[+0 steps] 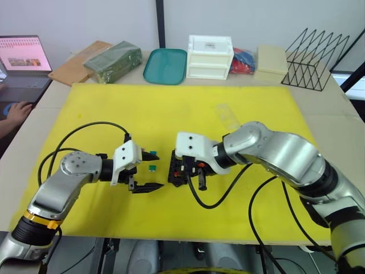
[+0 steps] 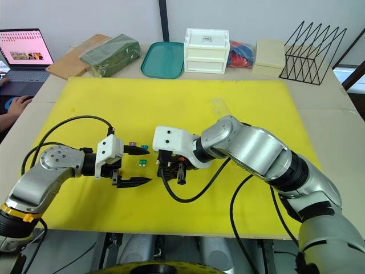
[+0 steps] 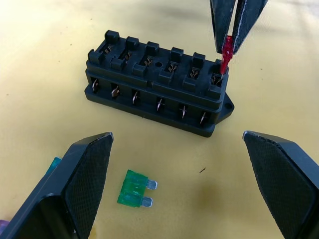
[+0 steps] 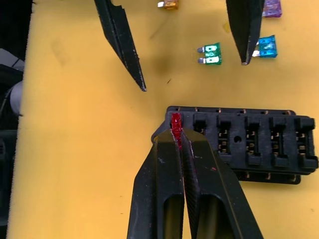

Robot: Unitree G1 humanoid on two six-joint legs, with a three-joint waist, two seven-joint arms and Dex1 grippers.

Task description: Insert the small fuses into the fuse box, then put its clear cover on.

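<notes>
The black fuse box (image 3: 157, 89) lies on the yellow mat (image 1: 171, 108) between my two grippers, its visible slots empty. My right gripper (image 4: 177, 137) is shut on a red fuse (image 3: 226, 52), whose lower end sits at the end slot nearest one corner. My left gripper (image 1: 158, 170) stands open just left of the box, holding nothing. A green fuse (image 3: 133, 188) lies flat between its fingers. Close by lie a teal fuse (image 4: 266, 46), a purple fuse (image 4: 271, 7) and an orange fuse (image 4: 170, 5). The clear cover (image 1: 227, 116) rests on the mat behind my right arm.
Along the back edge stand a green packet (image 1: 113, 61), a teal tray (image 1: 165, 65), a white drawer box (image 1: 210, 57) and a black wire rack (image 1: 316, 60). A laptop (image 1: 23, 57) and a person's hand (image 1: 17, 111) are at far left.
</notes>
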